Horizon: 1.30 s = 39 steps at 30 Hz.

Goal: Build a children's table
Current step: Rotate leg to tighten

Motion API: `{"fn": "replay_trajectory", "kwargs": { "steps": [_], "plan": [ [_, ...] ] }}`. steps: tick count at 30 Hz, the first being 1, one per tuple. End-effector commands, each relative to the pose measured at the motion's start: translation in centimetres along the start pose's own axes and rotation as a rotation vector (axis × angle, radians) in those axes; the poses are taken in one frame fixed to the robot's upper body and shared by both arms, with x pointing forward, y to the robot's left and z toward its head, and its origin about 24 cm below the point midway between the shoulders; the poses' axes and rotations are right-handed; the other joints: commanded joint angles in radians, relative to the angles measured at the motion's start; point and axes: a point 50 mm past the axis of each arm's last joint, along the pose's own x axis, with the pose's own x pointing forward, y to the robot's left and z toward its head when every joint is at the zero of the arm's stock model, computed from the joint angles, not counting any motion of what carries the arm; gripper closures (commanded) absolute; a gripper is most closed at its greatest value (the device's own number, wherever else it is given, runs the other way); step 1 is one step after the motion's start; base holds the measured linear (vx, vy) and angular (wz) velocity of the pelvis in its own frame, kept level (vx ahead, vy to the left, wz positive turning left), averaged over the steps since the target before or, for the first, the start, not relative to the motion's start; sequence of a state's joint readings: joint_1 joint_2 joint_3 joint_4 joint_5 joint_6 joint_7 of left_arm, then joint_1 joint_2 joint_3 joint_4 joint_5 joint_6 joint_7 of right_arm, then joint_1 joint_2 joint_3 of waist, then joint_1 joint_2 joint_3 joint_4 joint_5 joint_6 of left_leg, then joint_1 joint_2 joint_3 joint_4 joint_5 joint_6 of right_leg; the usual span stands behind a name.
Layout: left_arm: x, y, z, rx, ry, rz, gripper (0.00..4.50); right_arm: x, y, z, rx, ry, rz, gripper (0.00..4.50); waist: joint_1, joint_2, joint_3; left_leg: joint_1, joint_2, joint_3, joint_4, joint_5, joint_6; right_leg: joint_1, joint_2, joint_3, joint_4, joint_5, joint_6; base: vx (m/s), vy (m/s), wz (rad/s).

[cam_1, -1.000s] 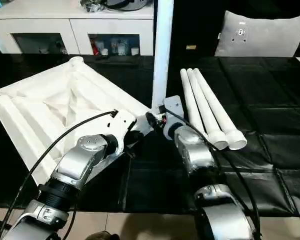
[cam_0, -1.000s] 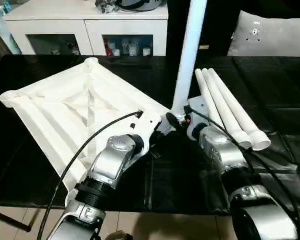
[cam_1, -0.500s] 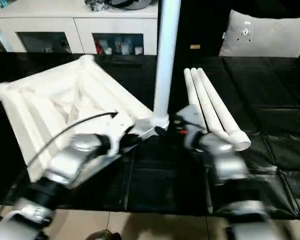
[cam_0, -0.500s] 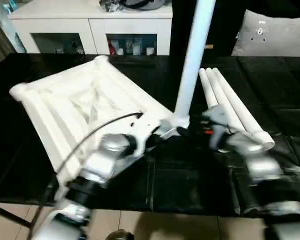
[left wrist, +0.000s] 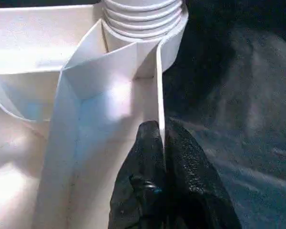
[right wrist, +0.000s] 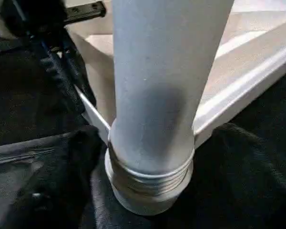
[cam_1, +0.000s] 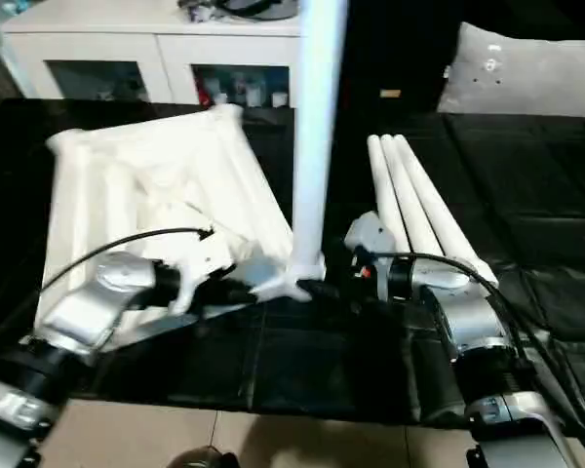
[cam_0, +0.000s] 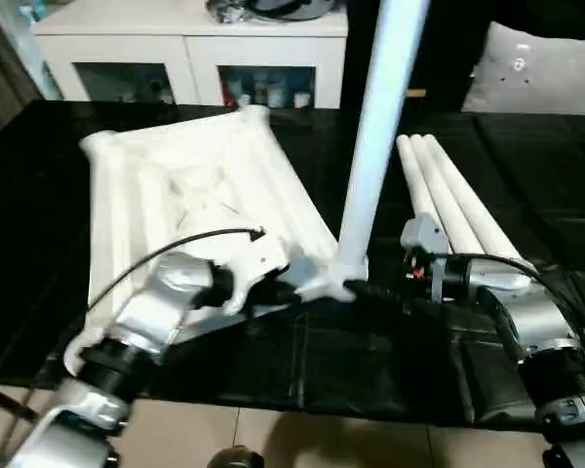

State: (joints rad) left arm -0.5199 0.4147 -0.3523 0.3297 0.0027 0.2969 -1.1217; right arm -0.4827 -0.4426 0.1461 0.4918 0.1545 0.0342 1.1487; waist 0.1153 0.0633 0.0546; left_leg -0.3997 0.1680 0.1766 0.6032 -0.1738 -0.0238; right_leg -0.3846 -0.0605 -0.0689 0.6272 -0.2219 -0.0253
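The white tabletop [cam_0: 190, 195] lies underside up on the black cover, ribs showing. One white leg [cam_0: 375, 136] stands upright in its near right corner socket [right wrist: 150, 191], threaded collar showing. My left gripper [left wrist: 162, 138] is shut on the thin rim wall beside that socket, one black finger on each side. From the right, my right gripper [cam_0: 363, 289] reaches the leg's base and is shut on it. Three more legs [cam_0: 450, 210] lie side by side further right.
The black-covered work surface [cam_0: 370, 361] ends at its front edge just below my forearms. A white cabinet with glass doors [cam_0: 190, 44] stands behind it. A grey cushion [cam_0: 541, 68] rests at the back right.
The tabletop has turned clockwise about the corner with the leg, its far corners swinging right. My left arm swung with it; my right forearm swung outward to the right. The camera also shifted.
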Motion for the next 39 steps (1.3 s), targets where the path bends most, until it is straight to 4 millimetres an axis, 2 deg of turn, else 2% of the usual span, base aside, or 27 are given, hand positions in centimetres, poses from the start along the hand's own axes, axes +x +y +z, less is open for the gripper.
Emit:
{"fn": "replay_trajectory", "kwargs": {
  "steps": [1, 2, 12, 17, 22, 32, 33, 35, 36, 39],
  "plan": [
    [0.2, -0.6, 0.2, 0.043, 0.028, -0.088, 4.50, 0.1, 0.2, 0.2, -0.005, -0.002, 0.038, 0.60, -0.003, -0.002, -0.072, 0.026, 0.072, -0.028, -0.064, -0.167, 0.081, 0.041, -0.096, 0.051, -0.071, -0.042, -0.248, 0.000, 0.000, 0.00],
    [0.2, -0.7, 0.2, 0.047, 0.029, -0.103, 4.50, 0.1, 0.2, 0.2, 0.000, -0.004, 0.049, 0.76, -0.003, -0.004, -0.072, 0.026, 0.072, -0.028, -0.064, -0.165, 0.081, 0.041, -0.096, 0.051, -0.071, -0.044, -0.247, 0.000, 0.000, 0.00],
    [0.1, -1.1, 0.2, 0.061, 0.027, -0.158, 4.50, 0.8, 0.5, 0.3, 0.008, -0.014, 0.083, 1.60, -0.002, -0.001, -0.073, 0.026, 0.072, -0.029, -0.064, -0.167, 0.074, 0.042, -0.097, 0.051, -0.071, -0.050, -0.246, 0.000, 0.000, 0.00],
    [0.1, -1.1, 0.2, 0.065, 0.030, -0.164, 4.50, 1.0, 0.6, 0.3, 0.013, -0.019, 0.096, 1.82, -0.006, -0.001, -0.071, 0.027, 0.072, -0.029, -0.066, -0.190, 0.065, 0.041, -0.096, 0.052, -0.074, -0.081, -0.243, 0.000, 0.000, 0.00],
    [0.0, -1.0, 0.1, 0.064, 0.035, -0.158, 4.50, 1.3, 1.0, 0.2, 0.028, -0.023, 0.114, 1.98, -0.006, 0.001, -0.073, 0.026, 0.071, -0.029, -0.065, -0.171, 0.070, 0.042, -0.094, 0.051, -0.071, -0.054, -0.246, 0.000, 0.000, 0.00],
    [0.2, -1.2, 0.1, 0.051, 0.024, -0.151, 4.50, 2.0, 1.8, -0.3, 0.067, -0.041, 0.100, 1.99, -0.005, 0.005, -0.072, 0.028, 0.072, -0.030, -0.067, -0.192, 0.059, 0.040, -0.094, 0.051, -0.073, -0.072, -0.244, 0.000, 0.000, 0.00],
    [0.2, -1.2, 0.1, 0.052, 0.025, -0.152, 4.50, 2.1, 1.8, -0.3, 0.082, -0.039, 0.096, 1.65, -0.006, 0.004, -0.070, 0.028, 0.071, -0.030, -0.069, -0.205, 0.054, 0.040, -0.094, 0.051, -0.075, -0.090, -0.243, 0.000, 0.000, 0.00],
    [0.1, -1.1, 0.1, 0.054, 0.027, -0.152, 4.50, 2.1, 1.7, -0.3, 0.094, -0.043, 0.093, 1.65, -0.006, 0.005, -0.069, 0.030, 0.072, -0.030, -0.070, -0.215, 0.047, 0.040, -0.095, 0.052, -0.077, -0.104, -0.240, 0.000, 0.000, 0.00],
    [0.1, -1.1, 0.1, 0.055, 0.028, -0.152, 4.50, 2.0, 1.7, -0.2, 0.102, -0.046, 0.096, 1.28, -0.007, 0.005, -0.069, 0.030, 0.072, -0.030, -0.071, -0.218, 0.045, 0.041, -0.094, 0.052, -0.076, -0.106, -0.240, 0.000, 0.000, 0.00],
    [0.1, -1.1, 0.1, 0.058, 0.031, -0.152, 4.50, 2.0, 1.7, -0.1, 0.092, -0.044, 0.104, 1.20, -0.007, 0.005, -0.071, 0.031, 0.072, -0.030, -0.071, -0.220, 0.038, 0.041, -0.095, 0.053, -0.076, -0.106, -0.239, 0.000, 0.000, 0.00]
  ]
}}
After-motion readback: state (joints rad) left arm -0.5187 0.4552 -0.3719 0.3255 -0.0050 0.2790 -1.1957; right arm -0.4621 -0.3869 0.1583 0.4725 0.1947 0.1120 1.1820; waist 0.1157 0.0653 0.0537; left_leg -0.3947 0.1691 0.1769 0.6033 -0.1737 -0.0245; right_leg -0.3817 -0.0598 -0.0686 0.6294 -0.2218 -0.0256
